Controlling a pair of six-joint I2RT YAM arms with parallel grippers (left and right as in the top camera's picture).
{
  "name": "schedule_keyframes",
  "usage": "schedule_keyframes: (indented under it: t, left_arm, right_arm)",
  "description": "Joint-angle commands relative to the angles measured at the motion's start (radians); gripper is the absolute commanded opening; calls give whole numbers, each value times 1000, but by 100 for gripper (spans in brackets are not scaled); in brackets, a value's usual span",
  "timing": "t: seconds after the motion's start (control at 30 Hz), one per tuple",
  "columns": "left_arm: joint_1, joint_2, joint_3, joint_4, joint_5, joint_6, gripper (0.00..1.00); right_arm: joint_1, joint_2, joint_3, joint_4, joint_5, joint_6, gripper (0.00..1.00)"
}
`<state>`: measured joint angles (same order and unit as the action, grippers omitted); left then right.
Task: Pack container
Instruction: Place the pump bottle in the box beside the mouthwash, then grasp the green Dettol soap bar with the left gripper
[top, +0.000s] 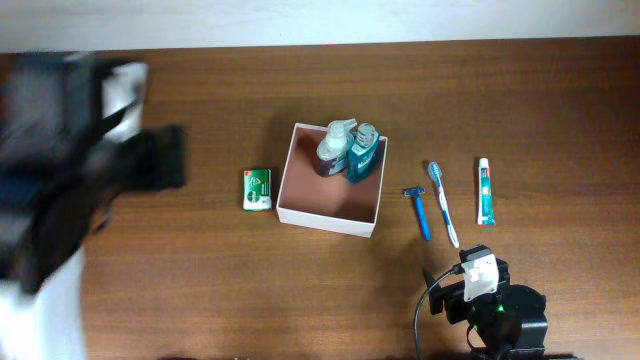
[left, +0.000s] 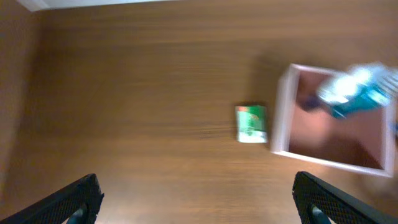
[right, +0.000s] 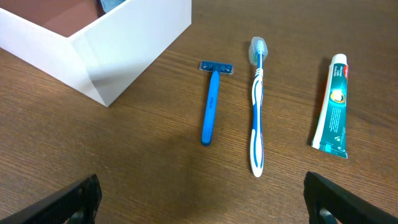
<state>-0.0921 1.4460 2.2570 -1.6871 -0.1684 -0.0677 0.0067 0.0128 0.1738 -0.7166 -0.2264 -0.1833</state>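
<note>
The container (top: 328, 217), a square white-walled box with a pinkish-brown inside, stands mid-table. It holds a white-capped bottle (top: 337, 147) and a teal bottle (top: 363, 155) at its far side. A green soap pack (top: 258, 189) lies just left of it. A blue razor (top: 418, 212), a toothbrush (top: 443, 203) and a toothpaste tube (top: 485, 190) lie to its right. My left gripper (left: 198, 202) is open and empty, high above the table left of the soap pack (left: 251, 123) and the container (left: 278, 118). My right gripper (right: 202, 199) is open and empty, just in front of the razor (right: 210, 109) and toothbrush (right: 256, 112).
The left arm (top: 80, 170) is blurred over the table's left side. The right arm's base (top: 490, 300) sits at the front edge, right of centre. The toothpaste tube (right: 333, 106) and the container's corner (right: 137, 50) show in the right wrist view. A pale wall runs along the far edge.
</note>
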Motion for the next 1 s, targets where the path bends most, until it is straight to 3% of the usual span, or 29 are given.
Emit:
schedule_keyframes:
  t: [0.0,0.17,0.37,0.43,0.57,0.63,0.8,0.97]
  left_arm:
    - [94,-66,-97,0,-19,-22,99]
    - [132,-93,-168,0,-20,-22,99]
    - [132,-72,-295,44,86,-22,99]
    - [132,-63,-360,84,87,-22,99]
    - [132,-27,-543,261,281,-21,99]
    - [131,1,-611,341,303,-21,96]
    - [109,142,-720,489,293,-14,93]
    - [-13,388,-723,604,292,-5,89]
  right_arm:
    - [-7,-9,-6,3,2,8,99]
    - [-7,-9,-6,3,2,8,99]
    - [-7,-9,-6,3,2,8,99]
    - [-7,-9,-6,3,2,8,99]
    - [-7,-9,-6,3,2,8,99]
    - [-7,-9,-6,3,2,8,99]
    - [-7,-9,-6,3,2,8,99]
    - [-7,-9,-6,3,2,8,99]
